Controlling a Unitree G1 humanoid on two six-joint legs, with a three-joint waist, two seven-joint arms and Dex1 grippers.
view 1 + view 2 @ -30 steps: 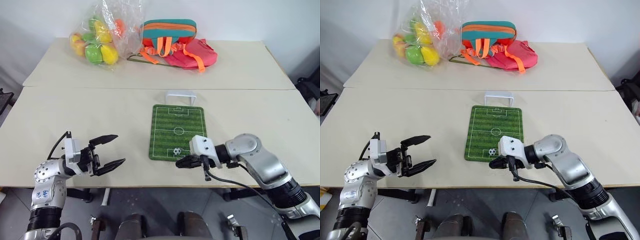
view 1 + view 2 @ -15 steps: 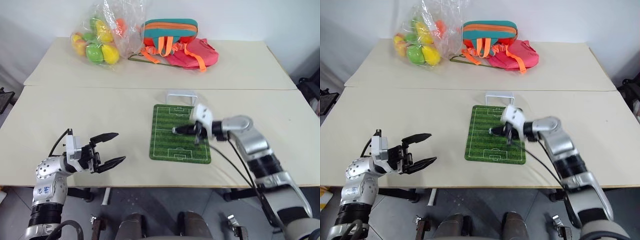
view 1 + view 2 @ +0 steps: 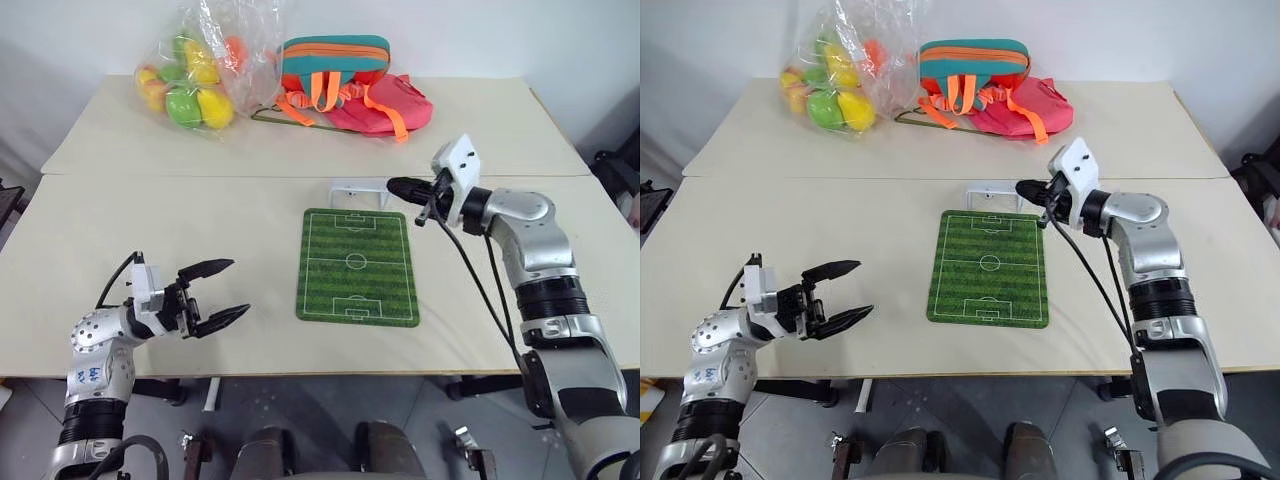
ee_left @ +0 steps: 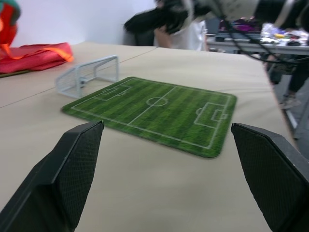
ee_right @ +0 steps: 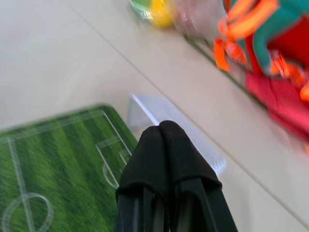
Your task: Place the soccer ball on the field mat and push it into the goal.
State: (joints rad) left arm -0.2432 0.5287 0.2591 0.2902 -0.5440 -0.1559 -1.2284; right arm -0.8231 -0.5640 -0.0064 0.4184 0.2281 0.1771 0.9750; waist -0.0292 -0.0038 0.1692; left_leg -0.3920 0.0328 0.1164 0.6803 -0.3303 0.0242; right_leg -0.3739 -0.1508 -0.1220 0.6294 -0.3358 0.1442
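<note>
2 beige tables point(image 3: 180, 215) pushed tog., white wall point(image 3: 90, 40) behind.

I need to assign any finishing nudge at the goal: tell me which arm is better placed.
Right. The right gripper, shut, hangs beside the goal; the left gripper, open, sits well left of the field mat.

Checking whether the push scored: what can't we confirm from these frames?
- Soccer ball: no sign of it on the field mat; too small to tell if it sits in the goal.
- Goal mouth: right wrist view, hidden behind the shut right tool and blurred.
</note>
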